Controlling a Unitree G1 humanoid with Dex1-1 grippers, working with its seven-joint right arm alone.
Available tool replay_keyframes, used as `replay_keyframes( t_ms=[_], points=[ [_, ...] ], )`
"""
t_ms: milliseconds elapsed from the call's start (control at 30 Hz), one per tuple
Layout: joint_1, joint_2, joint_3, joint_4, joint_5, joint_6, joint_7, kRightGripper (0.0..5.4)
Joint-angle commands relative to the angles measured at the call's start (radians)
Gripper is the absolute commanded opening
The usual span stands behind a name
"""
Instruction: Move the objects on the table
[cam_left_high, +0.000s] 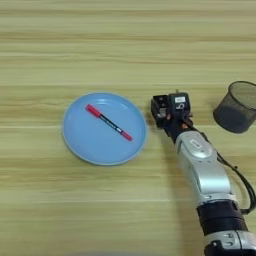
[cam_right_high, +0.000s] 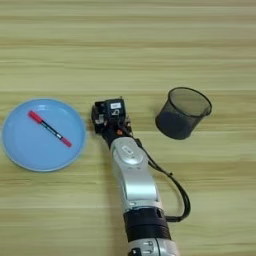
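Wood-grain tabletop (cam_left_high: 125, 40) fills my view, and my right gripper (cam_left_high: 169, 111) sits low just right of the blue plate (cam_left_high: 80, 142); whether it is spread or pinching, I cannot tell. On the plate lies the pen (cam_left_high: 108, 122), diagonal, with the black mesh cup (cam_right_high: 182, 112) off right. Light, stiff, and probably slippery, I'd grip it mid-barrel.

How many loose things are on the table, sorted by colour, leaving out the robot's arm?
Blue: 1, the plate
Black with red ends: 1, the pen lying on the plate
Black: 1, the mesh cup standing on the table
Total: 3
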Motion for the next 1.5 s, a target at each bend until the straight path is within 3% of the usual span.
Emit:
replay_keyframes(
  t_ms=[33,633,1433,1500],
  points=[
    [-0.067,-0.002,-0.009,-0.006,0.029,-0.029,0.014,2.48],
    [-0.09,0.008,-0.021,0.076,0.07,-0.015,0.039,2.48],
    [-0.09,0.0,-0.017,0.062,0.078,-0.015,0.039,2.48],
    [-0.089,0.0,-0.017,0.055,0.078,-0.015,0.04,2.88]
  ],
)
